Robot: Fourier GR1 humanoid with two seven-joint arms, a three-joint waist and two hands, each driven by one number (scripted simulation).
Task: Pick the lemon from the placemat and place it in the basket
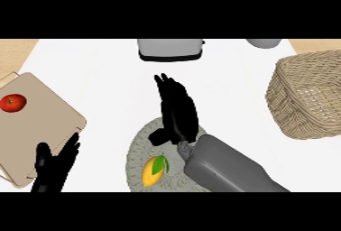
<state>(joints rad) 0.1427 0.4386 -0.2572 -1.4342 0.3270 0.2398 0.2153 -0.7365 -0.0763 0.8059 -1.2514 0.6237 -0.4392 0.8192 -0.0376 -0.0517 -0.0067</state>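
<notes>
Counter: white top, we look steeply down on it; wood strips at both far corners.
Placemat: round, grey, woven, at the near edge, mid-frame; our landmark.
Lemon: yellow with a green leaf, lying on the placemat's near-left part, nothing touching it.
Left hand: left of the placemat at the near edge, open with fingers up, resting, nothing in it.
Right forearm: grey, we see it cover the placemat's near-right part.
Right hand: over the placemat's far rim, fingers straight and pointing away, thumb out to the left, holding nothing; clear of the lemon, which sits nearer. We cannot tell its height above the mat.
Cutting board: tan, well left of the placemat, near corner under the left hand.
Red fruit: on the board's far-left part.
Basket: wicker, well right of and beyond the placemat; we cannot see its inside.
Toaster: grey, far beyond the placemat, at the top edge.
Grey object: far right of the toaster, cut off; we cannot identify it.
</notes>
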